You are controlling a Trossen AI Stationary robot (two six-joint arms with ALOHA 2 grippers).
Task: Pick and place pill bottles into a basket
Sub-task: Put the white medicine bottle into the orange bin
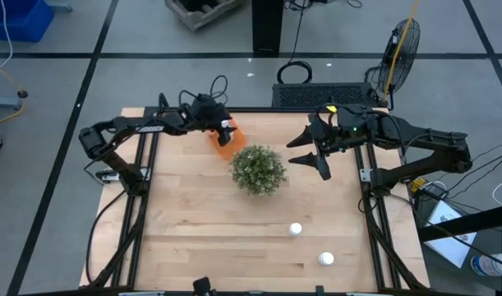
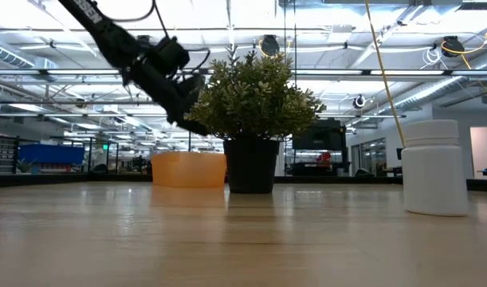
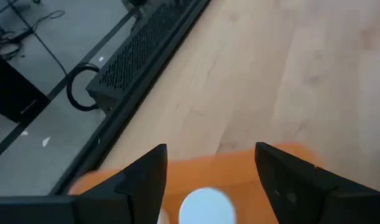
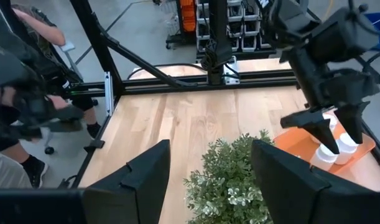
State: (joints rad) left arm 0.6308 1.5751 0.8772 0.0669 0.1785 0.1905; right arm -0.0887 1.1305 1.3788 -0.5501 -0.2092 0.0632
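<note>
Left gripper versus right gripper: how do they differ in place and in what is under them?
The left gripper hangs over the orange basket, fingers open, a pill bottle below them. The right gripper hovers over bare table beside the plant, empty. Both stand open and hold nothing.

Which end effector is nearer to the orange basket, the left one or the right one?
The left. The left end effector hangs directly over the basket, its fingers open above the bottles inside. The right end effector hovers beyond the plant, well away from the basket.
</note>
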